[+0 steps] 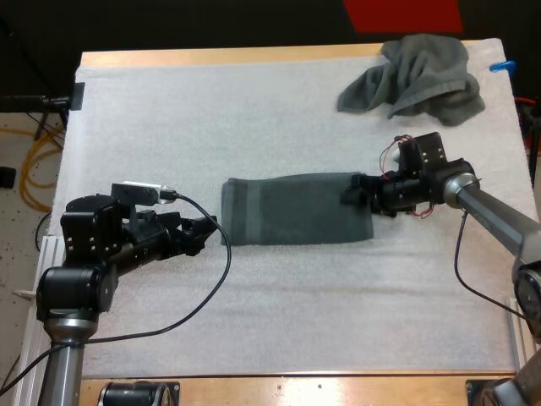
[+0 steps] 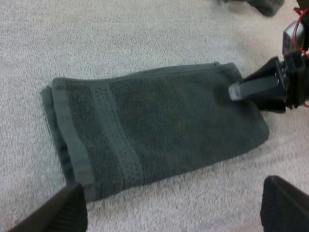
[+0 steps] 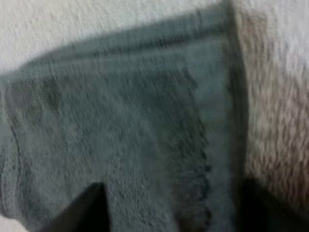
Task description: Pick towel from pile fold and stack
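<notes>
A folded towel (image 1: pixel 296 209) is laid flat on the white mat (image 1: pixel 254 110); the left gripper (image 1: pixel 206 232) is held wide beside its left end; the right gripper (image 1: pixel 355 192) is spread over its right end; a crumpled towel (image 1: pixel 418 76) is seen at the far right corner

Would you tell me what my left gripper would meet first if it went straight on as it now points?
Probably the banded short end of the folded dark grey-green towel, which lies ahead of the open left gripper on the white mat; its height above the mat is hard to judge.
</notes>
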Robot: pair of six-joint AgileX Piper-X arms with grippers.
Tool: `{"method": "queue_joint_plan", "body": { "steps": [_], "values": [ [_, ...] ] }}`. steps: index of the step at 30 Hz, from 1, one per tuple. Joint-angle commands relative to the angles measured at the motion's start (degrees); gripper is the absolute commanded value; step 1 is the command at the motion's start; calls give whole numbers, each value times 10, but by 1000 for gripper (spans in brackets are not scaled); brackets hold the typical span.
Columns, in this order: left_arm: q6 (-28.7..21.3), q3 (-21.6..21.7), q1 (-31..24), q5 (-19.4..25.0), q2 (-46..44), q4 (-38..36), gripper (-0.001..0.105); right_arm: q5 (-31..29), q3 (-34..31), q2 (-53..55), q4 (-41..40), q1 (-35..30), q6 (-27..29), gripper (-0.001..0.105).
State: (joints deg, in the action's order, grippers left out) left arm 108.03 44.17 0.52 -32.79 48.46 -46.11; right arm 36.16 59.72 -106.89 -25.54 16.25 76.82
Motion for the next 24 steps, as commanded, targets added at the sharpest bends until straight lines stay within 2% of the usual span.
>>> {"method": "queue_joint_plan", "body": {
  "steps": [1, 3, 4, 5, 8, 10, 13, 18, 19, 21, 23, 24],
  "values": [
    [-1, 2, -1, -9, -3, 0, 71, 11, 2, -8, -19, 5, 6, 38],
    [-1, 2, -1, -9, -3, 0, 71, 11, 2, -10, -22, 12, 20, 16],
    [-1, 2, -1, -11, -3, 0, 71, 11, 2, -10, -22, 13, 24, 10],
    [-1, 2, -1, -14, -3, 0, 71, 11, 2, -10, -22, 14, 31, -1],
    [-1, 2, -1, -17, -3, 0, 71, 6, 2, -8, -24, 14, 32, 0],
    [-1, 2, -1, -17, -3, 0, 71, -20, 2, -1, -37, 14, 38, 0],
    [-1, 2, -1, -17, -3, 0, 71, -125, 2, 29, -86, 14, 77, 0],
    [-1, 2, -1, -17, -3, 0, 71, -374, 2, 104, -192, 13, 171, 0],
    [-1, 2, -1, -17, -3, 0, 71, -396, 2, 110, -200, 13, 187, 0],
    [-1, 2, -1, -17, -3, 0, 71, -511, 2, 139, -236, 13, 241, 0],
    [-1, 2, -1, -17, -3, 0, 71, -570, 2, 153, -254, 13, 264, 0],
    [-1, 2, -1, -17, -3, 0, 71, -581, 2, 160, -260, 13, 267, 0]
  ]
}}
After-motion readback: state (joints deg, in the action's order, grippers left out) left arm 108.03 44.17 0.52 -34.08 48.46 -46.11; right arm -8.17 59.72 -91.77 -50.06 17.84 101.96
